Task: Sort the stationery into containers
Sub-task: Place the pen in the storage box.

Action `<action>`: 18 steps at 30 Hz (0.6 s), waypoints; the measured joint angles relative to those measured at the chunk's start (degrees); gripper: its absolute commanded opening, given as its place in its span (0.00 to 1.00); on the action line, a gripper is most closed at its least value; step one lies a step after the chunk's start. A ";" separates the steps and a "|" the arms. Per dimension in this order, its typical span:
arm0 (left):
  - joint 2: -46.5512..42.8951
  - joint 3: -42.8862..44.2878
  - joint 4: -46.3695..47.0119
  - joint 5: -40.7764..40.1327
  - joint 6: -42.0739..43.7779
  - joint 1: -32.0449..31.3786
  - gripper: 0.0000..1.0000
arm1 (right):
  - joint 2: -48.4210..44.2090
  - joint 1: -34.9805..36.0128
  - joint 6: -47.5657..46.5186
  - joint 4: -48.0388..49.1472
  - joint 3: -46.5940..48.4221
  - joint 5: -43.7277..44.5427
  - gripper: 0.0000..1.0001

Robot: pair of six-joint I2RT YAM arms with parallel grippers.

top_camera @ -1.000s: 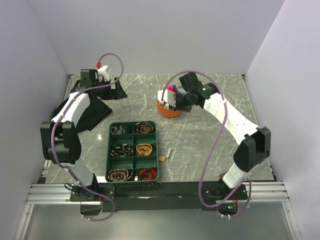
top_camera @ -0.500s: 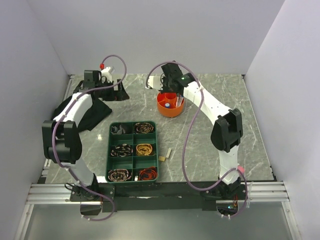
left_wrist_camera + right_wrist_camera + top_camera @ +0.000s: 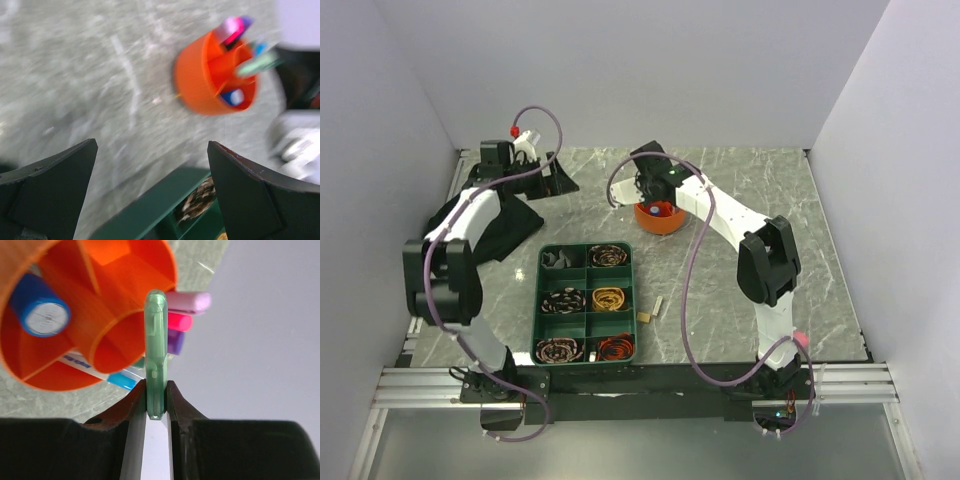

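Note:
The round orange pot (image 3: 660, 216) stands at the table's back middle, with a central tube and divided sections. It holds pink and purple markers (image 3: 184, 315), a blue-and-white pen (image 3: 100, 374) and a blue-capped piece (image 3: 42, 310). My right gripper (image 3: 156, 387) is shut on a thin pale green translucent pen-like piece (image 3: 155, 330), whose tip is over the pot's rim (image 3: 107, 347). In the top view that gripper (image 3: 651, 187) is just behind the pot. My left gripper (image 3: 151, 145) is open and empty, at the back left (image 3: 545, 178); it looks at the pot (image 3: 215, 75). Two small beige blocks (image 3: 653, 310) lie on the table.
A green divided tray (image 3: 586, 248) with coiled bands in its sections sits in front of the pot; its edge shows in the left wrist view (image 3: 150, 212). A black cloth (image 3: 508, 225) lies under the left arm. Walls close in the back and sides.
My right arm has swung left, from the pot's right side to behind it, with the green piece held. The left arm has barely moved.

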 measured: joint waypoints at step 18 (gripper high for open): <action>9.44 4.83 6.12 10.62 -10.34 -0.42 1.00 | 2.84 0.87 -6.29 5.11 -1.64 4.72 0.07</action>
